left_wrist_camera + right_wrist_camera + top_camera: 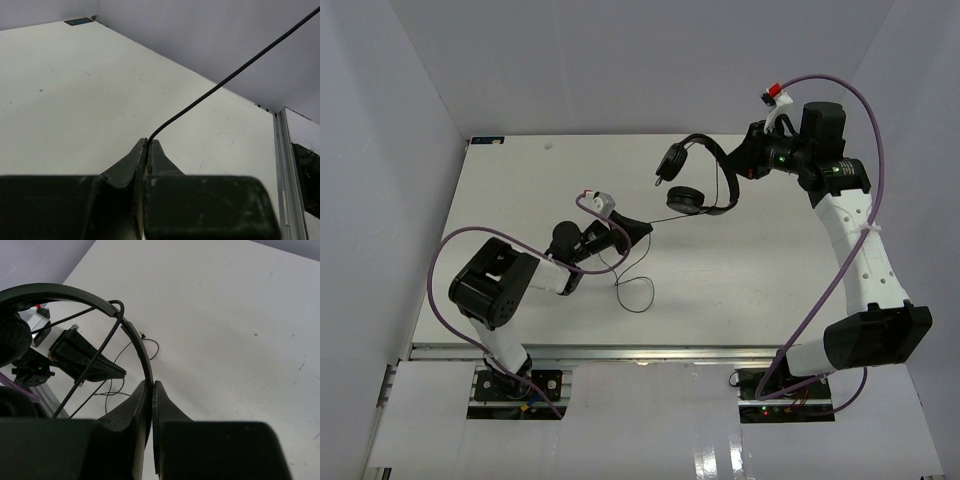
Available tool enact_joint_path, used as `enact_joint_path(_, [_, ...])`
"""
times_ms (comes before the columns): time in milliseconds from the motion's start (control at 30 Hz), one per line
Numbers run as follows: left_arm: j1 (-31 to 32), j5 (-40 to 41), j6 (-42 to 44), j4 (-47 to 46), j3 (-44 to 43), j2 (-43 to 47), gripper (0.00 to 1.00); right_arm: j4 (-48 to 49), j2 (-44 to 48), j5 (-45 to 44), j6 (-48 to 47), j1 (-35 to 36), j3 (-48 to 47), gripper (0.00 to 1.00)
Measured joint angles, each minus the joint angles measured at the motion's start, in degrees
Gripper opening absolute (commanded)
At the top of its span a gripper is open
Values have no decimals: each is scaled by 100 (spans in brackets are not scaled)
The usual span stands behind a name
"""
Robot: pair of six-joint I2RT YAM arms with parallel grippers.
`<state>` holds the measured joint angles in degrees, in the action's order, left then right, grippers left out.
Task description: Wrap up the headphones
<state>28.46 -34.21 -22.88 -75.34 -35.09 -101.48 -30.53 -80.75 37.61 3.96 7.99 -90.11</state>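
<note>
A slack loop of the cord (pixel 638 296) lies on the counter (pixel 520 180), nearer than the headphones (pixel 698 180). The left end effector (pixel 148 142) pinches the cord, which runs taut to the headphones. Just beyond them, the right end effector (pixel 151 385) is clenched on their headband (pixel 75 292).

Your right gripper (pixel 740 165) grips the headphones (pixel 688 198) by the headband (pixel 705 140). Your left gripper (pixel 645 228) pinches the cord (pixel 665 220), stretched tight between them, with the slack looping on the table (pixel 520 180).
</note>
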Motion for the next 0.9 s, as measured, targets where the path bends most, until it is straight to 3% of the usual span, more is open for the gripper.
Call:
enact_joint_path(400, [-361,-695,-290,223,-1052,-241,15,-869,132,-276,-1720,455,0,8])
enact_joint_path(667, [-461,-1798,-259,1155,-1257,-283,14,-1250,363,-1230,-3207,1388,478,8])
enact_joint_path(900, [-607,-2242,-75,1981,-1159,67,14,-1207,550,-2409,-4202,2318,1027,8])
